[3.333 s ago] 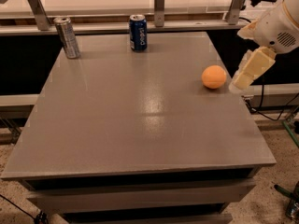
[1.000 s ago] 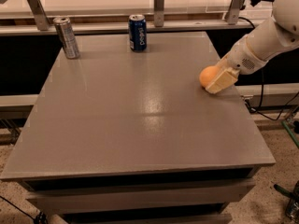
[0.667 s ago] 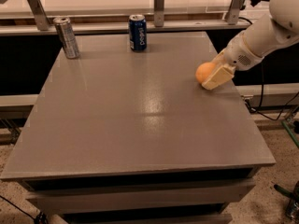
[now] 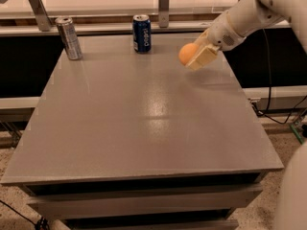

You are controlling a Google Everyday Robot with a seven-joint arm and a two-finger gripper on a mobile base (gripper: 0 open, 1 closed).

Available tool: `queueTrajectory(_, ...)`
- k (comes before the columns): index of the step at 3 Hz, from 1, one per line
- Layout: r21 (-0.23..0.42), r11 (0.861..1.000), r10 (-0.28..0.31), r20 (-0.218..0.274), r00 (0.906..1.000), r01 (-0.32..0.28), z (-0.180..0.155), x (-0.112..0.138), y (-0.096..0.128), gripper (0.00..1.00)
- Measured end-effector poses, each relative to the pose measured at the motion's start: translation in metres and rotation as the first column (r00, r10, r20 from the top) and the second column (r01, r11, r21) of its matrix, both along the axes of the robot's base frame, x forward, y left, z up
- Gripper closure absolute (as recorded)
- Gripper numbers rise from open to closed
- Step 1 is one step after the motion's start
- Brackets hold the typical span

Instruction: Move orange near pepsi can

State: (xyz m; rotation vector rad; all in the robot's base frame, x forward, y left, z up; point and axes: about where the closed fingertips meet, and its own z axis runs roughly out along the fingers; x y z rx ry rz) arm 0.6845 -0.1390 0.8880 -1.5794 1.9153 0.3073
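Gripper clamped on the orange, held just above the table at its right rear, some way right of the pepsi can; carry step seems under way; next move calls for travel left, then a soft set-down beside that can without knocking it; silver can upright at left rear; contents of either can cannot be told.

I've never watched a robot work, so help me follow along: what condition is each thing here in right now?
orange: gripped in the hand, seemingly lifted off the table, right rear.
hand: closed on the orange, above the table's right rear.
pepsi can: upright near the back edge, untouched, left of the orange.
silver can: standing at the back left corner, untouched.
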Motion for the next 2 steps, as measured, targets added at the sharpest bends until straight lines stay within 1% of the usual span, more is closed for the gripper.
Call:
queueTrajectory(1, 0.031, 0.999, 0.024, 0.018, 0.9995, -0.025, 0.002, 0.033, 0.026, 1.00)
queueTrajectory(2, 0.085, 0.996, 0.033, 0.032, 0.9990, -0.035, -0.008, 0.060, 0.049, 1.00)
